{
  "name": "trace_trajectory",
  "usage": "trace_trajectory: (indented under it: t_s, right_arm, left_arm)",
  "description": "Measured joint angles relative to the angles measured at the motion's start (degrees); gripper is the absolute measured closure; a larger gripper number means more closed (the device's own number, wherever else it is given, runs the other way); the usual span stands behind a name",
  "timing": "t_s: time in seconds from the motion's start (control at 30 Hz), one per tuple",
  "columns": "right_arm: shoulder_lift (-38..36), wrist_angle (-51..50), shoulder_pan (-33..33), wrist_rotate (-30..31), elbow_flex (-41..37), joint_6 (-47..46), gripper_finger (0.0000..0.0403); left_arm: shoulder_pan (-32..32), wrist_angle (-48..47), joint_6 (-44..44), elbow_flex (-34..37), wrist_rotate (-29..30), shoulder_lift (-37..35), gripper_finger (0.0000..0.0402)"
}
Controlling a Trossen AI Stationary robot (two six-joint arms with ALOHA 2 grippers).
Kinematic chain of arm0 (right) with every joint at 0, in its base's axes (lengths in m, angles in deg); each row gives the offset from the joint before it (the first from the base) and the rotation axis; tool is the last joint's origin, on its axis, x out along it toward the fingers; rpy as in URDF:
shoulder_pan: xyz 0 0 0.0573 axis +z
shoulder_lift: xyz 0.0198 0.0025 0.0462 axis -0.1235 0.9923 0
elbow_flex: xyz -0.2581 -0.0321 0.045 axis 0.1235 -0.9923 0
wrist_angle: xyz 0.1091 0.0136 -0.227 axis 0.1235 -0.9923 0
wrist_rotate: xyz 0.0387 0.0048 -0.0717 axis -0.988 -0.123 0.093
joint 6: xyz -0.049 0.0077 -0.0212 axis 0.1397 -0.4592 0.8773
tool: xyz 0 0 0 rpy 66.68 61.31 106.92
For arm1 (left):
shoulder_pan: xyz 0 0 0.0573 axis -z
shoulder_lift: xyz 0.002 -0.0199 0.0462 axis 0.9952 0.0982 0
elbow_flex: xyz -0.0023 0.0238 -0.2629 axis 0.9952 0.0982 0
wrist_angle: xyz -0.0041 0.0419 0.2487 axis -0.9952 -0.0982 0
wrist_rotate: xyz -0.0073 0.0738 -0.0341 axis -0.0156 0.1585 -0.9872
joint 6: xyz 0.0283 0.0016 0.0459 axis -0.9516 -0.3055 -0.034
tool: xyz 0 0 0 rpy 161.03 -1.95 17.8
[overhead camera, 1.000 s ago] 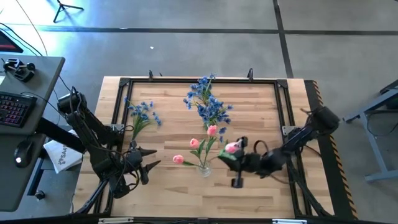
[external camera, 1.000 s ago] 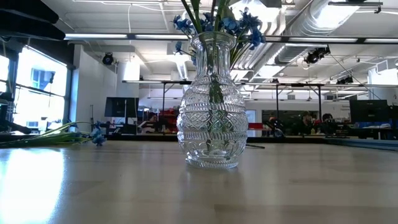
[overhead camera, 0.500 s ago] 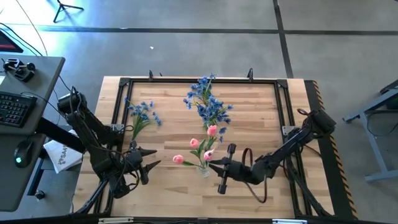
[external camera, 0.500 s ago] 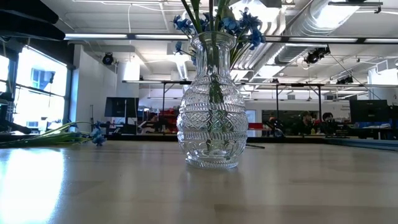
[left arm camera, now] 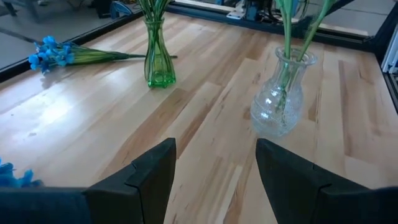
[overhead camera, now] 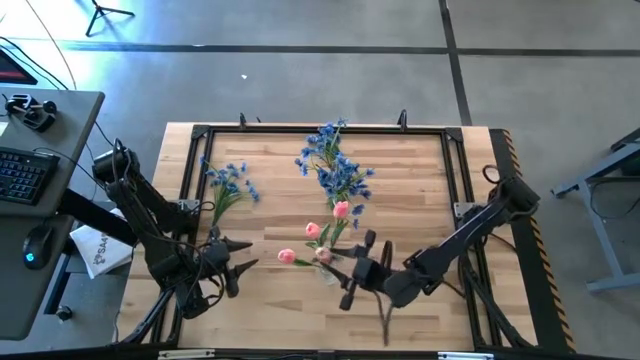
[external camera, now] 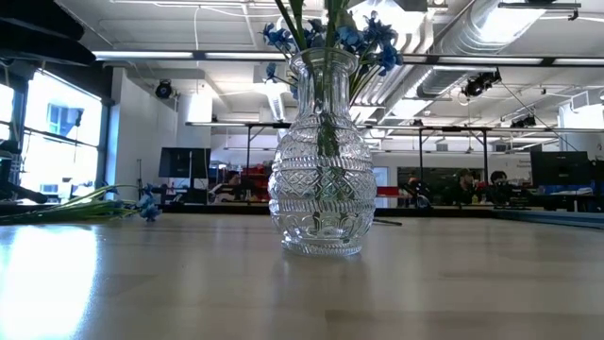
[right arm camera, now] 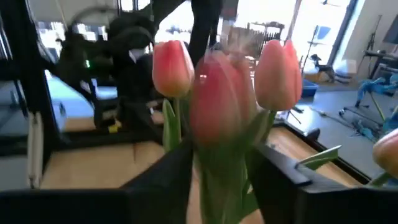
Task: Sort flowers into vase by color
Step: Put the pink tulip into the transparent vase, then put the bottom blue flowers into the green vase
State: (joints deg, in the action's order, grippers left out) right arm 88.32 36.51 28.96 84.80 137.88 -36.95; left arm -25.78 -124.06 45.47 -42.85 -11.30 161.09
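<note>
A clear glass vase (overhead camera: 328,272) (left arm camera: 277,106) (external camera: 321,156) stands near the table's front middle with three pink tulips (overhead camera: 312,230) (right arm camera: 171,65) in it. My right gripper (overhead camera: 342,270) (right arm camera: 221,174) is at its right side, open. A fourth tulip (overhead camera: 325,256) (right arm camera: 217,106) has its stem between the fingers and its bud over the vase. Behind, a green vase (left arm camera: 158,56) holds blue sprays (overhead camera: 335,165). My left gripper (overhead camera: 238,268) (left arm camera: 214,155) waits open at the near left. My right gripper's fingers (right arm camera: 168,180) stand on either side of the tulip's stem and leaves (right arm camera: 221,155), just below the bud, coming level from the table's right. Whether they touch the stem, I cannot tell. The bud stands upright above them.
One loose blue spray (overhead camera: 228,185) (left arm camera: 56,55) lies on the wood at the far left. A black frame (overhead camera: 320,130) runs around the tabletop. Bare wood lies near the front edge and at the far right.
My right gripper has gone toward the table's left and a little nearer, up to the clear vase, taking the pink tulip along. The tulip's bud, which was to the vase's right, now stands over the vase beside the other tulips.
</note>
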Motion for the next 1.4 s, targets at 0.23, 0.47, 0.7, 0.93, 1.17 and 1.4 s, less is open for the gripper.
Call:
trace_trajectory:
  t_s: [0.23, 0.47, 0.7, 0.93, 1.17, 1.4]
  right_arm:
    - [-0.07, -32.58, 0.38, -1.63, 13.19, -17.44, 0.0196]
    - [-0.07, -48.61, 1.50, -8.19, 22.90, -23.24, 0.0190]
    - [0.16, -47.62, 6.37, -7.09, 23.50, -23.32, 0.0190]
    - [3.47, -44.14, 10.36, -1.27, 14.22, -33.61, 0.0190]
    - [10.49, -29.58, 11.36, -0.60, 7.83, -37.85, 0.0190]
    - [16.89, -21.52, 11.39, -6.30, 7.60, -34.64, 0.0190]
  left_arm:
    - [0.00, 0.48, 1.09, 0.02, -5.90, 0.00, 0.0193]
    - [-0.82, -12.69, 9.74, -2.58, -14.22, -2.08, 0.0193]
    - [-10.57, -28.21, 17.65, -3.63, -28.39, -2.89, 0.0193]
    - [-26.17, -33.46, 6.97, -3.63, -36.87, -2.88, 0.0193]
    - [-34.42, -34.38, 2.56, -3.60, -43.69, -2.43, 0.0192]
    - [-37.35, -31.81, 5.99, 3.57, -49.80, -2.03, 0.0192]
